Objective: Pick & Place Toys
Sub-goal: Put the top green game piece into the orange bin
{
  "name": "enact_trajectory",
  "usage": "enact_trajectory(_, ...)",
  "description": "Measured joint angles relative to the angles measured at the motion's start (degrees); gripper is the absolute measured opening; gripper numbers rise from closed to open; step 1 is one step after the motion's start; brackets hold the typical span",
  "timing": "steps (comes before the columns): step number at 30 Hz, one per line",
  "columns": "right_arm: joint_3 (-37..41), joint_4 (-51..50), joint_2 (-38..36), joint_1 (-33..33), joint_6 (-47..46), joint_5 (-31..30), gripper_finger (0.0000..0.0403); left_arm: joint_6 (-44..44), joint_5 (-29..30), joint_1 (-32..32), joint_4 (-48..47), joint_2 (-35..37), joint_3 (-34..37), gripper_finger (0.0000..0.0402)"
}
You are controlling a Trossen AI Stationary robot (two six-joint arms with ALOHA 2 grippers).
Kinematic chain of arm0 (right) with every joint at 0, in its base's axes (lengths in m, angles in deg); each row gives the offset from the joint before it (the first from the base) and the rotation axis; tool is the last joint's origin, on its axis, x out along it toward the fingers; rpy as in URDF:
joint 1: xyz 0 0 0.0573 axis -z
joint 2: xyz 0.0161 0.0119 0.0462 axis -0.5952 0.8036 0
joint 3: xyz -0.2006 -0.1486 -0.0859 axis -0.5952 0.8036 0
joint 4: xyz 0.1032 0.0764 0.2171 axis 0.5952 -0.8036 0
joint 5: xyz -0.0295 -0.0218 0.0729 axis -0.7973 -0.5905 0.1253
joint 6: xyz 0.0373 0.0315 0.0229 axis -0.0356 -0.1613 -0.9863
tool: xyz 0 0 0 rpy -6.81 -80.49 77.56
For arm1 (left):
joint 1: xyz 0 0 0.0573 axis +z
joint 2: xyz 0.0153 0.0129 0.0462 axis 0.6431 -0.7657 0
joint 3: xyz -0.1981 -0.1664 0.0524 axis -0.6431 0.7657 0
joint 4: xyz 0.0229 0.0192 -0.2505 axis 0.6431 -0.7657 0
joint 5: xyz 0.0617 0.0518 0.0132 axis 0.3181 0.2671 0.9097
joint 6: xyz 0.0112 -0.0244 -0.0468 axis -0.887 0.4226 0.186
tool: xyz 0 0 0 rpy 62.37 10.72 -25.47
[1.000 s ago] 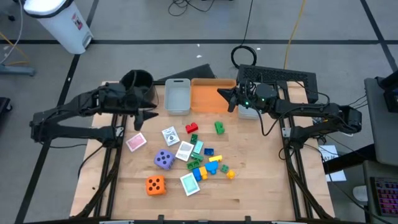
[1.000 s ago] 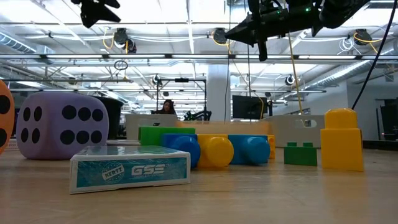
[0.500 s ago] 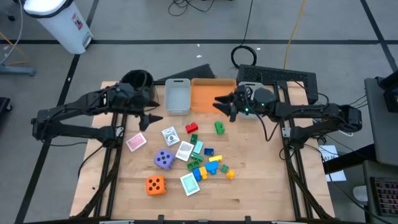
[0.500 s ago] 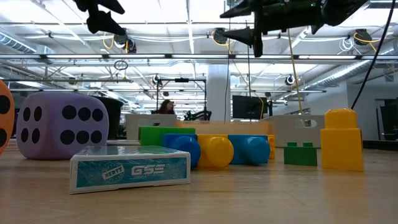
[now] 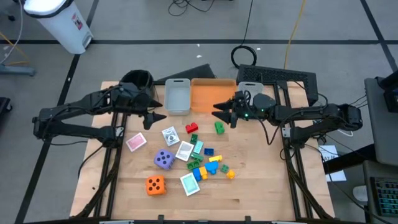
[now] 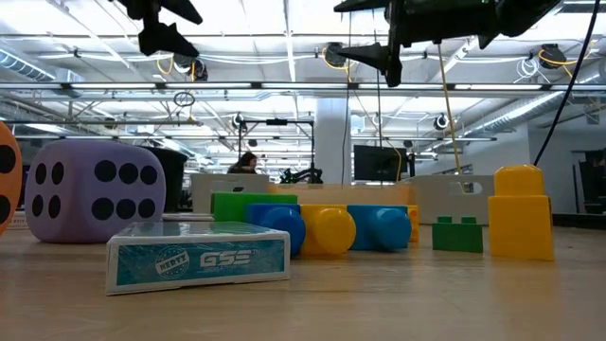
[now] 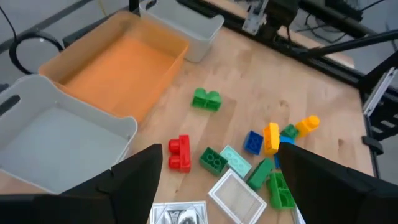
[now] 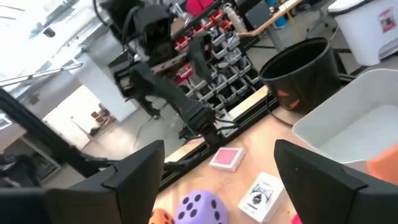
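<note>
High view: green brick (image 5: 219,127) just below right gripper (image 5: 217,110)

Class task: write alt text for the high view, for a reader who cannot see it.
Seen from above, two dark robot arms reach over a wooden table, the left claw and right claw both open above it. Below them lie scattered coloured bricks, cards, a purple die and an orange die; a grey bin and orange bin sit behind.

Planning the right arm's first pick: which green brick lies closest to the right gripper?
The lone green brick just below the orange bin, right beneath the open right gripper; the other green bricks sit farther left or down in the cluster.
</note>
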Motion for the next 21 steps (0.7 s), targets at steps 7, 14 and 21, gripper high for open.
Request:
enact_trajectory(7,-2.99,-13.58,0.01,-5.92,3.69,-9.52,0.0286,0.09,0.01,-0.02,0.62,-2.79,0.02,0.0321)
enact_trajectory(14,-6.8,-31.21,3.08,-9.83,5.66,-25.72,0.0277,0.06,-0.2,-0.01,2.01,-6.26,-0.07,0.0316)
enact_trajectory(21,-6.97,-30.54,12.88,-9.28,-1.58,-27.04,0.0271,0.33,-1.23,-0.01,2.17,-9.8,0.04,0.0314)
